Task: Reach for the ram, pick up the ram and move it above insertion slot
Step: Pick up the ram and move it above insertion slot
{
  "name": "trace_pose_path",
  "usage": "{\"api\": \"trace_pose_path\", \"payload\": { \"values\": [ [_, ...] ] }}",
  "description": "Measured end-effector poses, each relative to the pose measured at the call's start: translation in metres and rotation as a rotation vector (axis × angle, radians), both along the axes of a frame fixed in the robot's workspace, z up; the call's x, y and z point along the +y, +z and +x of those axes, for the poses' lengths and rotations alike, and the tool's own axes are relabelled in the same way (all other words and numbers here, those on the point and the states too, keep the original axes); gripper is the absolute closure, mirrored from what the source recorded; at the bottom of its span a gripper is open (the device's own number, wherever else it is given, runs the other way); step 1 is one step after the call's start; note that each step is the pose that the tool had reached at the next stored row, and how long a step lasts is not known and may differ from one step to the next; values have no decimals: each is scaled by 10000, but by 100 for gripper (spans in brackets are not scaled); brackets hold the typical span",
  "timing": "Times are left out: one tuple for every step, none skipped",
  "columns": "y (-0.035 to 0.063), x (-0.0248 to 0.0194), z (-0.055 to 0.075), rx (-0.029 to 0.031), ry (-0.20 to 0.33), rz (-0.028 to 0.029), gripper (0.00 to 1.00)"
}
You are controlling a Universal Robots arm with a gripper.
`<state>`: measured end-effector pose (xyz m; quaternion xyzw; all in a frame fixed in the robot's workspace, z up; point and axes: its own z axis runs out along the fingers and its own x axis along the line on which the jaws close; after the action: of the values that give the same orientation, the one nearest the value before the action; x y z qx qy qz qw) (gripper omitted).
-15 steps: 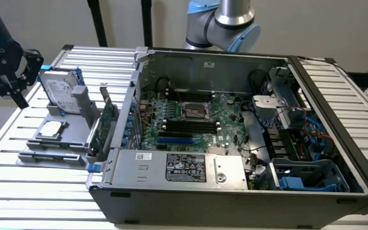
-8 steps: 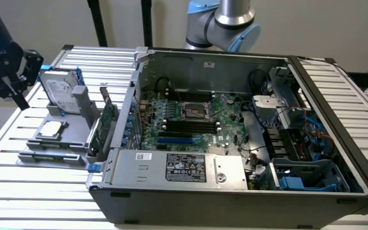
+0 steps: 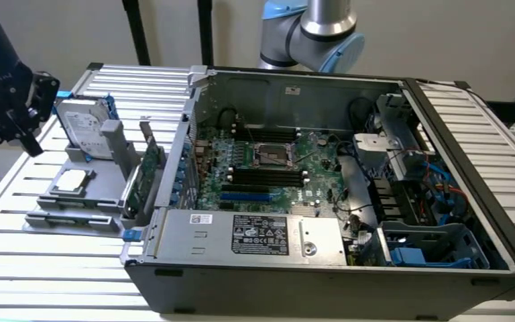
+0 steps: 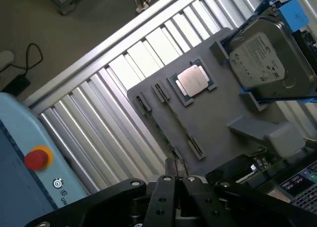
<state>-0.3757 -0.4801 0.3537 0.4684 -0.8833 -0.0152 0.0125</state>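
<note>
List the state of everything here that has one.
Computer case: open, panel off.
Hard drive: upright in the gray holder.
Processor chip: flat on the holder.
Expansion card: upright in the holder.
Ram: on edge in the holder, not lifted.
End effector: up off the holder, not on the ram.

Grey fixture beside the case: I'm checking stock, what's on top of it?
A hard drive, a processor chip and an upright green card. Whatever lies under the drive is covered.

surface: slatted metal table [image 3: 7,221] | on it: open computer case [image 3: 239,282] (interior exposed), grey parts holder [image 3: 101,198] beside it
</note>
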Motion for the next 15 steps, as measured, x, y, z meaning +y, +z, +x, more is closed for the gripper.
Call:
{"api": "trace_pose_path", "payload": {
  "values": [
    [-7,0,0,-1,180,1,89],
    [-13,0,0,-1,376,0,89],
    [-19,0,0,0,557,0,89],
    [-26,0,0,0,736,0,89],
    [-32,0,0,0,916,0,89],
    [-39,0,0,0,1095,0,89],
    [-46,0,0,0,1281,0,89],
    [-53,0,0,0,1461,0,89],
    [-59,0,0,0,1640,0,89],
    [-66,0,0,0,1832,0,89],
    [-73,0,0,-1,2011,0,89],
    [-80,0,0,-1,2191,1,89],
    [-86,0,0,-1,2371,0,89],
    [-93,0,0,0,2556,0,89],
    [-100,0,0,0,2736,1,89]
  ]
}}
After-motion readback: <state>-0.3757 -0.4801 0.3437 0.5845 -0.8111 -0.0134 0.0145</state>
